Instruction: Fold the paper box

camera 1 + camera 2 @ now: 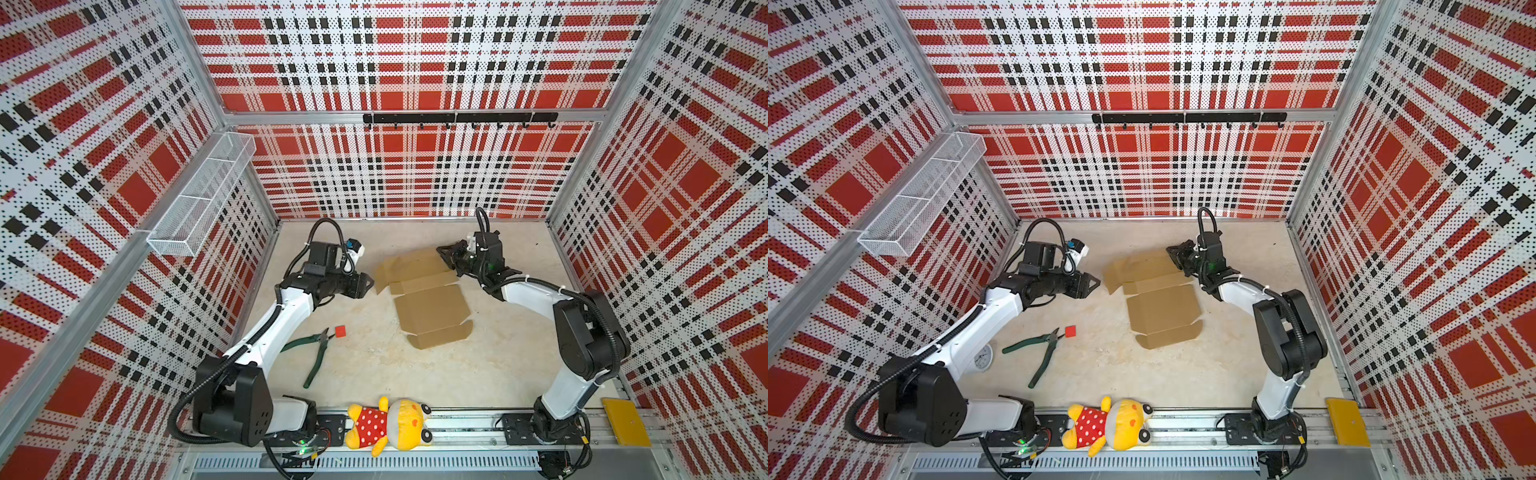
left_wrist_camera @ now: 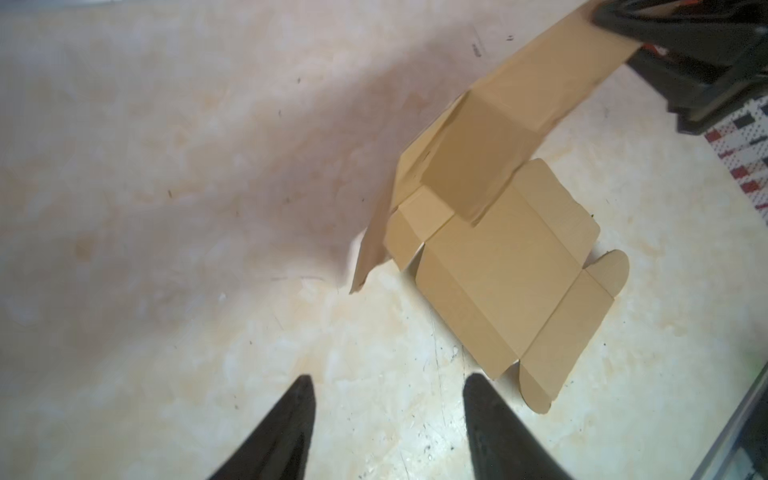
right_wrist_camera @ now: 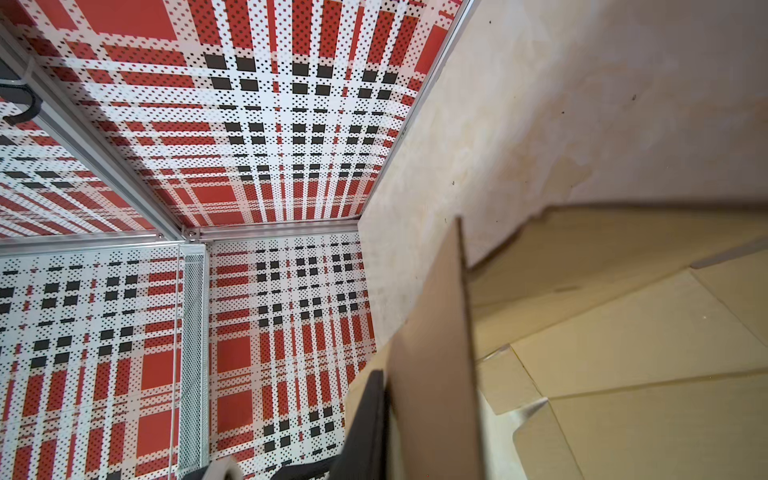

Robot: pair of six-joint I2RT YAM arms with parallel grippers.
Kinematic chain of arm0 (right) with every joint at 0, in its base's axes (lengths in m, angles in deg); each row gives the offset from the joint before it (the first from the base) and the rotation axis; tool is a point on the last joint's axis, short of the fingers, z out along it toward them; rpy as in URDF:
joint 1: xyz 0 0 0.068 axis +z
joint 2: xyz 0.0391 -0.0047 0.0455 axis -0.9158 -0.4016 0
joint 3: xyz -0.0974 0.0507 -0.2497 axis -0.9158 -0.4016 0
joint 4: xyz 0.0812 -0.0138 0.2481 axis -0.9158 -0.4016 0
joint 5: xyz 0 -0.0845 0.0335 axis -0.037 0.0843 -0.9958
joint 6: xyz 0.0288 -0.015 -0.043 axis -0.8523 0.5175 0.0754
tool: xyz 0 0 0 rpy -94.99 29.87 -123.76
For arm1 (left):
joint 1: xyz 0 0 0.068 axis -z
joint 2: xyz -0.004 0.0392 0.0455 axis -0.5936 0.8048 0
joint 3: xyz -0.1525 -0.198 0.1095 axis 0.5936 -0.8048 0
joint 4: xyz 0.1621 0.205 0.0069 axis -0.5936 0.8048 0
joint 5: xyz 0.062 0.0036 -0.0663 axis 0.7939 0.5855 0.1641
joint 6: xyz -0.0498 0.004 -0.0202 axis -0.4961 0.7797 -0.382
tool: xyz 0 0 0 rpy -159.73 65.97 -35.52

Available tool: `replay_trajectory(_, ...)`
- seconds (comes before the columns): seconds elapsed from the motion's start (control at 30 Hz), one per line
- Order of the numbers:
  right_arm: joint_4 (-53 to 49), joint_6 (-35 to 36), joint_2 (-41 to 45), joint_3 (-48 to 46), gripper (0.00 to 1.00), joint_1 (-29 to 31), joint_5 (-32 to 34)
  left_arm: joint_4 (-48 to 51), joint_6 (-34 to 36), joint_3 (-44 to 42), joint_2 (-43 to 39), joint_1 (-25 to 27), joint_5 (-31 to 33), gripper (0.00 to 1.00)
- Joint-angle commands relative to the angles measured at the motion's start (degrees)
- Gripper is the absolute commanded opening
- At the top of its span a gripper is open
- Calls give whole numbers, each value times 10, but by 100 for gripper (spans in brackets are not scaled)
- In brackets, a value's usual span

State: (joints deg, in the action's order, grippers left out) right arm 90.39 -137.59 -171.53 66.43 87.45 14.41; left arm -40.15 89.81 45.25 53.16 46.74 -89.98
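While the right claw (image 1: 445,254) pinches a raised flap of the paper box (image 1: 432,309), the left claw (image 1: 368,284) gapes empty, that box just ahead of it.

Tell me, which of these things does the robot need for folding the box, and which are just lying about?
For the job: paper box; right pincer, shut on it; left pincer, open beside it.
Lying about: green pliers; red cube; plush toy; yellow plate; wire basket on the wall.
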Motion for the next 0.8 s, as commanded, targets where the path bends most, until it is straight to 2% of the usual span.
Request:
replay_trajectory(0.0, 40, 7, -17, -17, 12, -4, 0, -65, -28, 8, 3, -16, -14, 61)
replay_trajectory(0.13, 38, 14, -20, -13, 11, -8, -16, -68, 63, 16, 30, -31, -16, 61)
replay_trajectory(0.27, 4, 32, -25, 9, 11, -12, -26, -94, 236, 38, 95, -53, -68, 61)
replay_trajectory(0.33, 3, 29, -28, 18, 12, -13, -37, -79, 295, 73, 136, -62, -84, 60)
replay_trajectory(0.5, -7, 39, -31, 27, 12, -13, -36, -40, 381, 155, 222, -67, -126, 60)
replay_trajectory(0.67, -5, 39, -38, 33, 12, -13, -37, 7, 458, 205, 273, -30, -146, 60)
replay_trajectory(0.77, -8, 35, -43, 42, 12, -14, -38, 12, 476, 209, 285, -8, -148, 60)
